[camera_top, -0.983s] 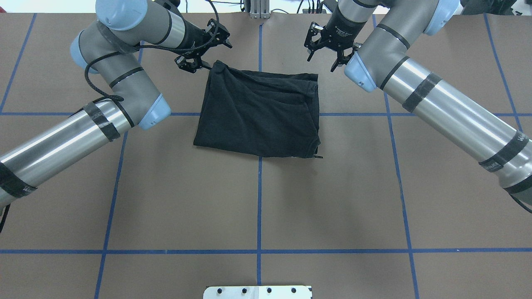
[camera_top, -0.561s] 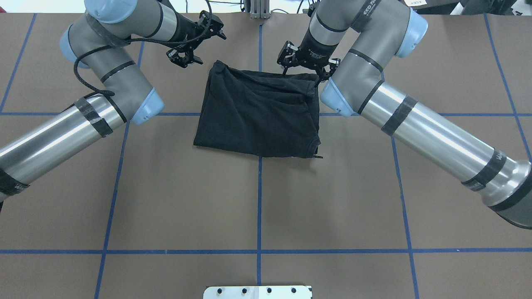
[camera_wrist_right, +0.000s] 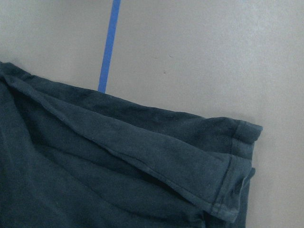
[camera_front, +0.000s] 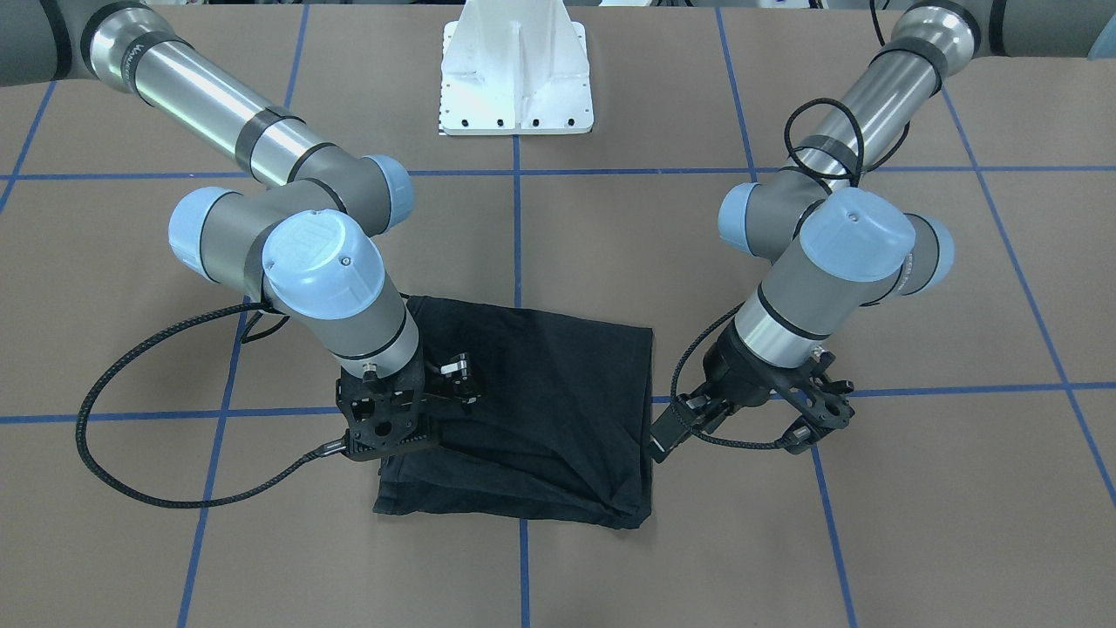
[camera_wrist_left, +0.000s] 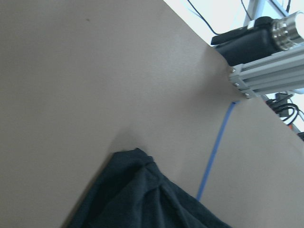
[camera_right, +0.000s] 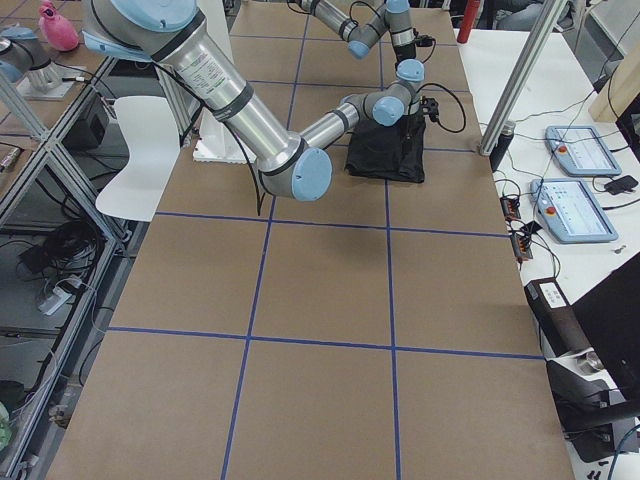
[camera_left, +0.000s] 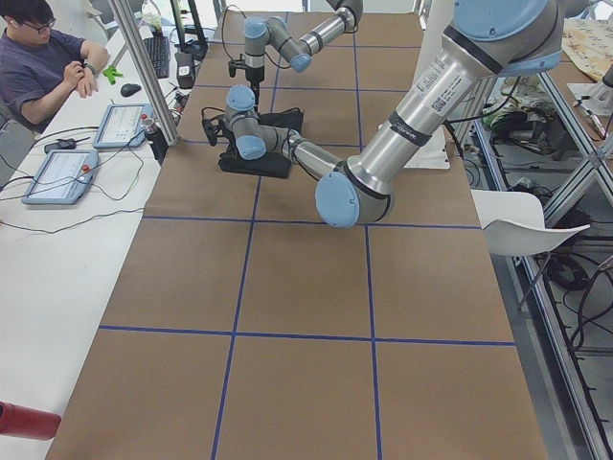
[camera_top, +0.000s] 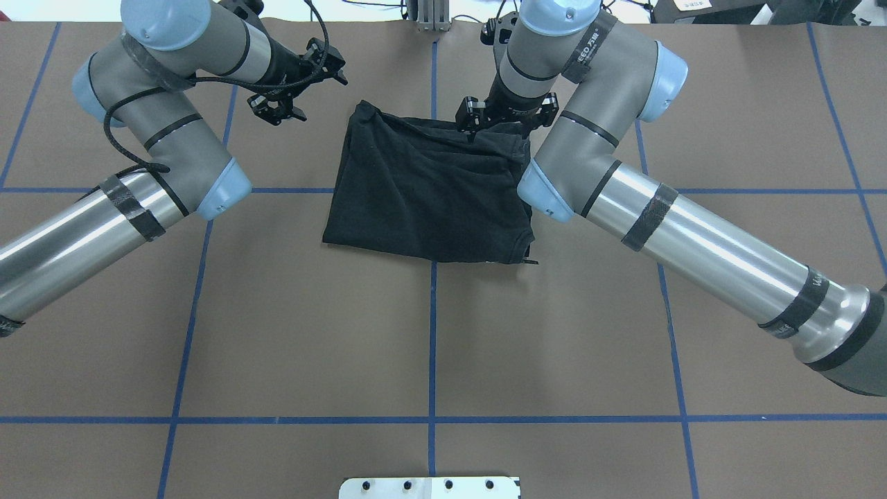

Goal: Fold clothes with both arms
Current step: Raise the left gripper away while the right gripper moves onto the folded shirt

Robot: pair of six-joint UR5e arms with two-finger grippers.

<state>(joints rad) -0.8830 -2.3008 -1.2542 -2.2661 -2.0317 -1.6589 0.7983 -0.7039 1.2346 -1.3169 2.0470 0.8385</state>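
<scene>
We found the folded black T-shirt (camera_top: pixel 429 194) toward the table's (camera_top: pixel 277 312) twelve o'clock, the right gripper (camera_top: pixel 504 123) spread over its one o'clock corner and the left gripper (camera_top: pixel 279 114) spread, empty, beside eleven o'clock; in our judgement, both should pinch all layers evenly.

- Overhead view looks forward and down from behind the robot; the white base plate (camera_top: pixel 429 487) sits at its bottom edge.
- Front-facing view looks steeply down from across the worktop (camera_front: pixel 610 244), base plate at the top.
- Two side views look along the worktop from its ends, far from the folded black T-shirt (camera_top: pixel 429 201).
- Both wrist views sit close over the T-shirt's edge; every view shares it.
</scene>
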